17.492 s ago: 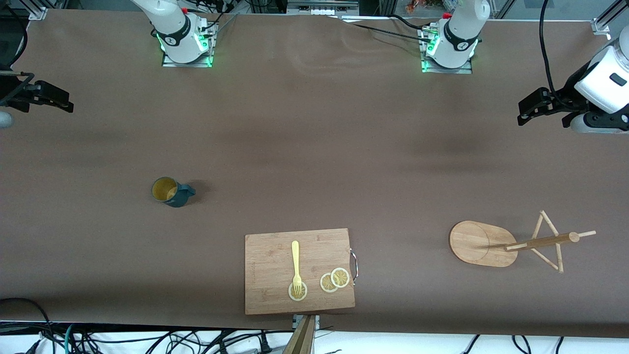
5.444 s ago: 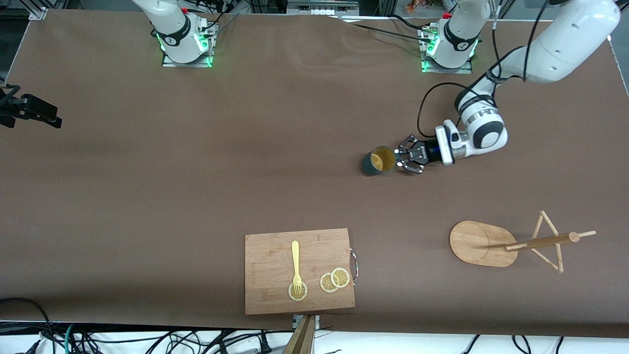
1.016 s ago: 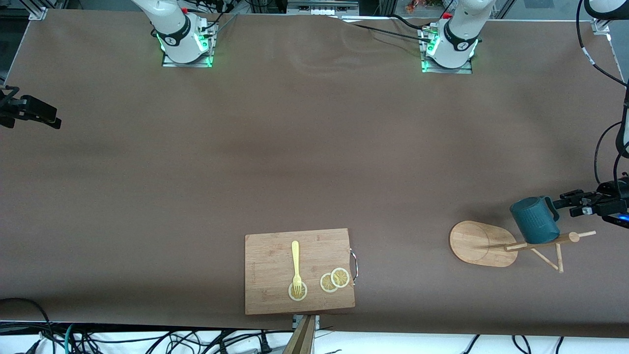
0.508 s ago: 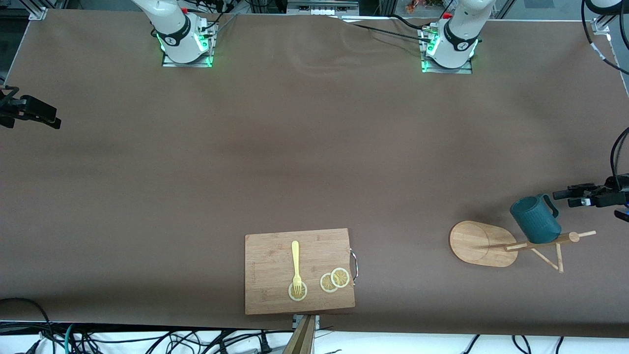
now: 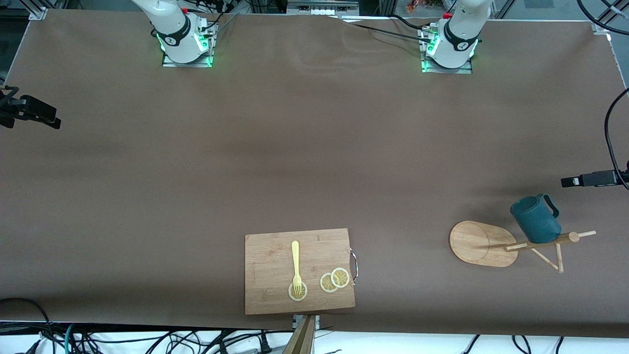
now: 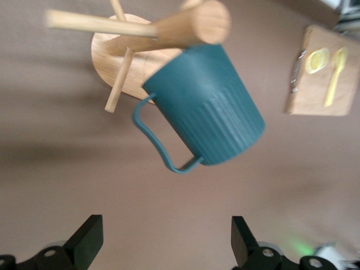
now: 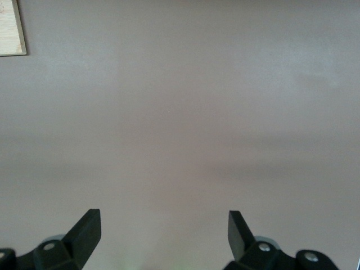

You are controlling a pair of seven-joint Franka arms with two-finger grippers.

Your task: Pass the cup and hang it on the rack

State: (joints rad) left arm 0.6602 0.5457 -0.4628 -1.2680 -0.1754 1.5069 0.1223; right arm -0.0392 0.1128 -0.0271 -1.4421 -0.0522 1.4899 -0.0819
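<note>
The dark teal ribbed cup (image 5: 535, 220) hangs tilted at the top of the bamboo rack (image 5: 479, 243), its mouth toward the post (image 5: 540, 242) and its handle (image 5: 553, 206) sticking out free. Nothing grips it. In the left wrist view the cup (image 6: 208, 107) sits under the post's end (image 6: 191, 25). Which peg bears it is hidden. My left gripper (image 6: 167, 233) is open and empty, clear of the handle; it shows at the table's edge at the left arm's end (image 5: 570, 181). My right gripper (image 7: 163, 225) is open and empty above bare table at the right arm's end (image 5: 51, 118), waiting.
A wooden cutting board (image 5: 275, 295) lies near the front camera at mid-table, bearing a yellow fork (image 5: 296, 263) and lemon slices (image 5: 334, 280). Brown table (image 5: 295, 162) stretches between it and the arm bases.
My left gripper has drawn back from the cup's handle toward the table's edge, open. The cup stays on the rack. The right arm has not moved.
</note>
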